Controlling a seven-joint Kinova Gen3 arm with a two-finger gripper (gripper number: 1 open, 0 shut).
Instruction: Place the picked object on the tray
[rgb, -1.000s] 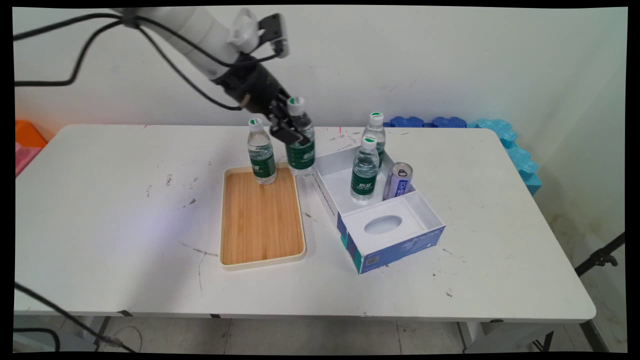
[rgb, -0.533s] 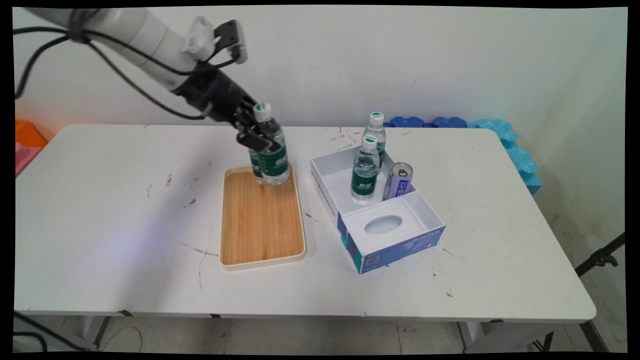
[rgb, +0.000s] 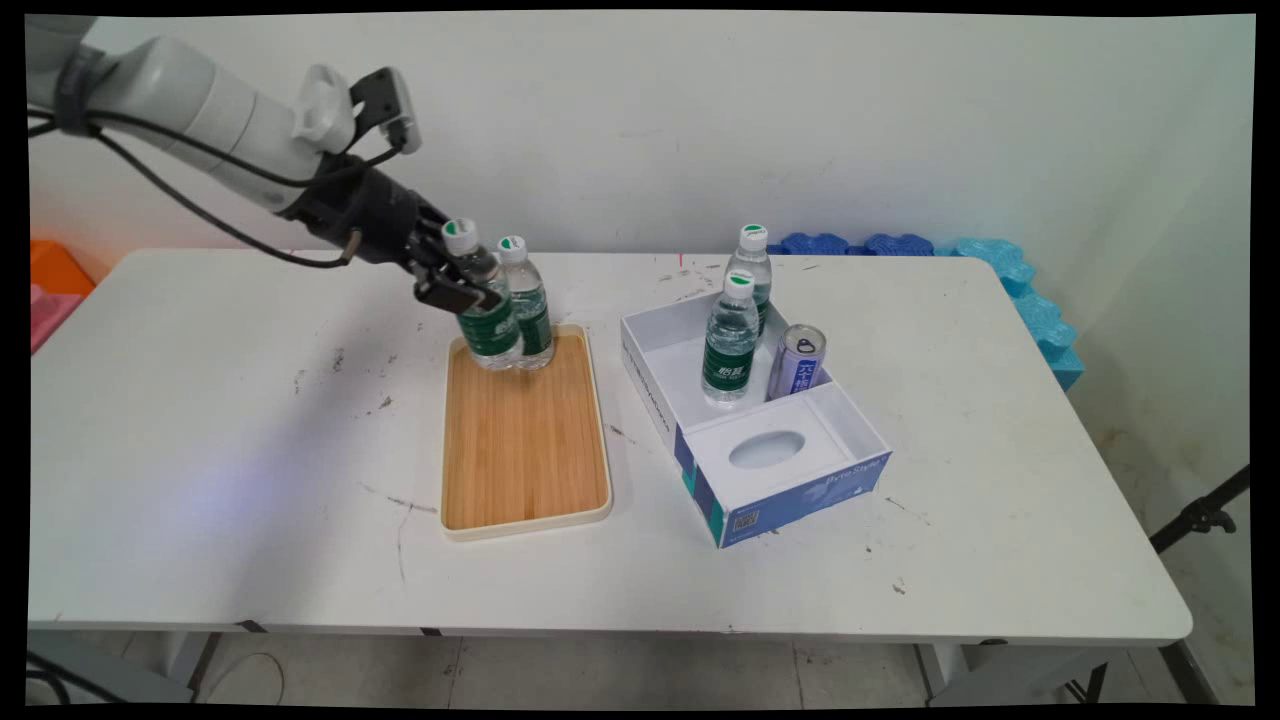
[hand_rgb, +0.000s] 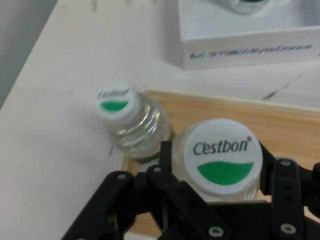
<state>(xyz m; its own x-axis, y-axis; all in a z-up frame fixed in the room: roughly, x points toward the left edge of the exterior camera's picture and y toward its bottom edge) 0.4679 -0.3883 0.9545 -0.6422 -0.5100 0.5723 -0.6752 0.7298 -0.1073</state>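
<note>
- Your claw is gripping a water bottle by its neck; the cap is reading "Cestbon".
- You are holding it at the far left corner of the wooden tray, just beside a second bottle standing there.
- Open table is lying to your left; the white box is sitting well apart on the right.

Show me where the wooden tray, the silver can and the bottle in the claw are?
wooden tray (rgb: 525, 450), main view, bare wood in its middle.
silver can (rgb: 797, 366), main view, its side wall, inside the white box.
bottle in the claw (hand_rgb: 223, 155), hand view, its white and green cap.
</note>
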